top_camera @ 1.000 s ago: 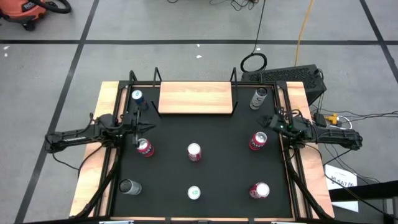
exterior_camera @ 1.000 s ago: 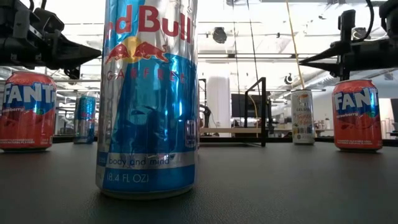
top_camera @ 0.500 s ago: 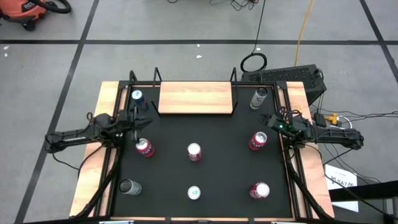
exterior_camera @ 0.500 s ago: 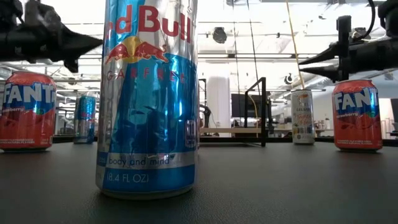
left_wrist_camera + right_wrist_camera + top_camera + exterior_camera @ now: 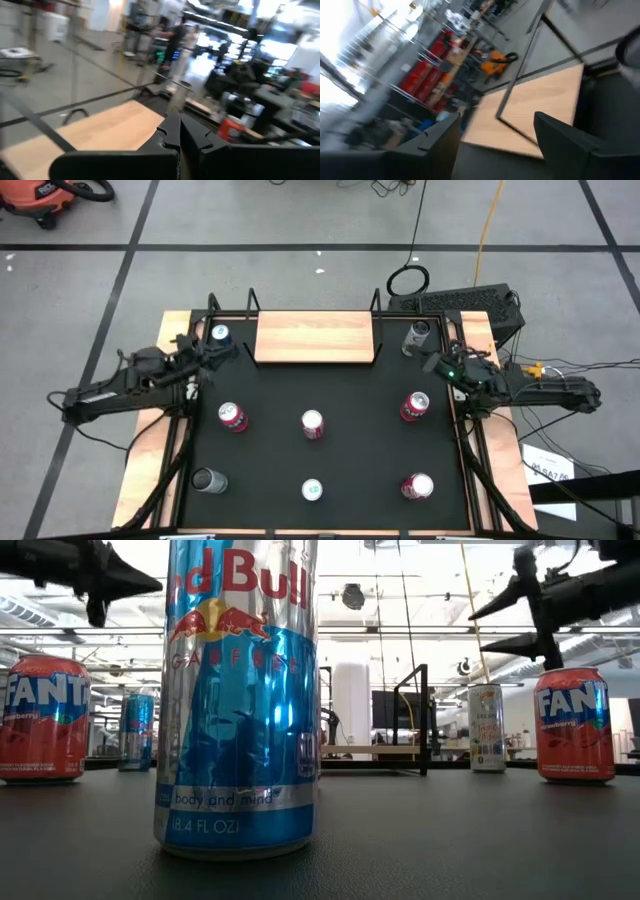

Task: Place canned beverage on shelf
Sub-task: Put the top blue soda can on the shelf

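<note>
Right gripper [image 5: 428, 360] stands open and empty beside the silver can [image 5: 417, 337], so we judge the approach step underway. Next we must straddle that can squarely before closing; left gripper [image 5: 205, 352] waits closed near the shelf [image 5: 314, 336].

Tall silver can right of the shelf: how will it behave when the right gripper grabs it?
The silver can is tall and slim and stands upright, so a high side push would probably tip it. Its smooth metal wall looks slippery and likely dents under a hard squeeze. The right gripper, open, is close beside it.
</note>
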Robot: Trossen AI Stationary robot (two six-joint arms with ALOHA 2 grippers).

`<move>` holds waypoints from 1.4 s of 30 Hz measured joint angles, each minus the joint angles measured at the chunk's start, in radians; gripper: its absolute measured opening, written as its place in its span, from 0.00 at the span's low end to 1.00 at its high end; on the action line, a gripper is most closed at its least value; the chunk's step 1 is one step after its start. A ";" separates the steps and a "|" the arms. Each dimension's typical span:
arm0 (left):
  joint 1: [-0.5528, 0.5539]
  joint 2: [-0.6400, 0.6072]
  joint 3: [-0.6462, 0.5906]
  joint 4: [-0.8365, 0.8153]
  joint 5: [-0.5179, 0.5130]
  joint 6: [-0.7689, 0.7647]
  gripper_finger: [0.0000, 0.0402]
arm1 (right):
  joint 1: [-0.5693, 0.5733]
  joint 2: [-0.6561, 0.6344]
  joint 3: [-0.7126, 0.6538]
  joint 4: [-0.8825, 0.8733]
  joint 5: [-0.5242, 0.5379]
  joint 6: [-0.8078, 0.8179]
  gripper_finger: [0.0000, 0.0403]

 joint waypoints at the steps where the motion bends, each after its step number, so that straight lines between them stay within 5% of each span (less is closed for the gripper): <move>1: 0.007 0.030 0.039 -0.019 -0.016 0.000 0.00 | 0.000 0.029 0.022 -0.005 0.004 -0.026 0.61; 13: 0.149 0.400 0.443 -0.455 -0.023 -0.025 0.03 | -0.027 0.298 0.359 -0.154 0.028 -0.281 0.61; 22: 0.322 0.581 0.626 -0.675 -0.044 -0.055 0.34 | -0.092 0.371 0.554 -0.356 0.014 -0.345 0.61; 31: 0.528 0.795 0.651 -0.836 0.068 -0.078 0.69 | -0.177 0.402 0.574 -0.390 -0.176 -0.288 0.65; 35: 0.616 0.869 0.653 -0.869 0.104 -0.078 0.79 | -0.217 0.436 0.574 -0.415 -0.286 -0.261 0.73; 42: 0.728 0.952 0.659 -0.887 0.123 -0.040 0.88 | -0.259 0.489 0.574 -0.416 -0.319 -0.292 0.82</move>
